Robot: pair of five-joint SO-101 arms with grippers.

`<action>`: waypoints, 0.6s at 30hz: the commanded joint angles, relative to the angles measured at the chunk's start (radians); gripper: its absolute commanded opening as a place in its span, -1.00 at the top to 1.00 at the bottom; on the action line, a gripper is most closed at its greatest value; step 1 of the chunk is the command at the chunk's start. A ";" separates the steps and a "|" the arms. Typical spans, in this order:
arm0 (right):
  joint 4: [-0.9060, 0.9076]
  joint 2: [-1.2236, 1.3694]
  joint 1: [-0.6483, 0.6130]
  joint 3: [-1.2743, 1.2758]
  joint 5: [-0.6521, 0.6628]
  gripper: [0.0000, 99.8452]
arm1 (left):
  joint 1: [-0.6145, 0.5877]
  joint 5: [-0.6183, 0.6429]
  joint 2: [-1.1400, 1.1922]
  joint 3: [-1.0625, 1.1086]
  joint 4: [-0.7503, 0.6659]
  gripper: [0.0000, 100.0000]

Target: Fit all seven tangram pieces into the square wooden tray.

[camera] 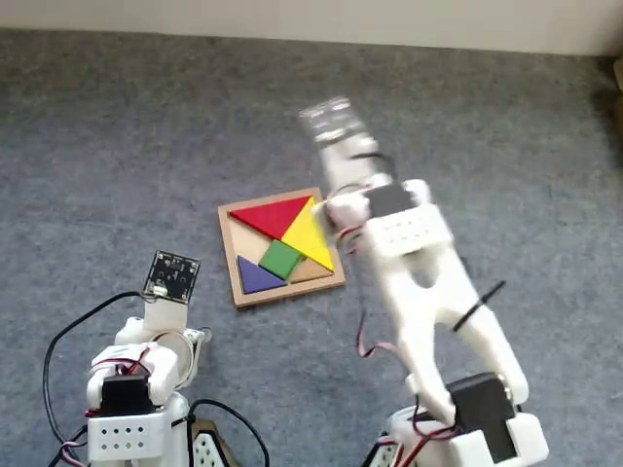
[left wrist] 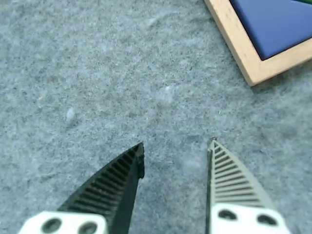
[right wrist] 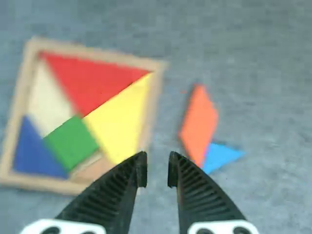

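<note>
Your left gripper [left wrist: 177, 145] hangs released over the grey felt of the counter [left wrist: 87, 73]. Its jaws stand partly open with nothing between them. It is near a corner of the square wooden tray [left wrist: 239, 39], where the dark blue triangle [left wrist: 273, 24] lies inside the frame.

Your right arm [camera: 428, 282] stretches out along the tray's far side from the left arm [camera: 136, 389]. Your right gripper [right wrist: 156, 168] is slightly parted and grasps nothing. Its tips show by the tray edge that runs along the yellow triangle [right wrist: 122, 124].

Five pieces sit in the tray: the red triangle [right wrist: 92, 80], the yellow one, the green square [right wrist: 72, 141], the dark blue triangle and a plain wood-coloured triangle. Bare wood shows beside them.

The orange parallelogram [right wrist: 200, 122] and the light blue triangle [right wrist: 222, 155] lie on the counter just beside the tray, touching each other.
</note>
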 commanded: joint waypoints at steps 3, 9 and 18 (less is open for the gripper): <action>-0.191 0.119 0.153 -0.013 -0.026 0.84 | -0.005 0.006 -0.042 0.019 0.006 0.57; -0.245 0.357 0.168 -0.113 -0.026 0.84 | -0.005 0.006 -0.042 0.019 0.006 0.57; -0.102 0.467 0.166 -0.193 -0.021 0.84 | -0.005 0.006 -0.042 0.019 0.006 0.57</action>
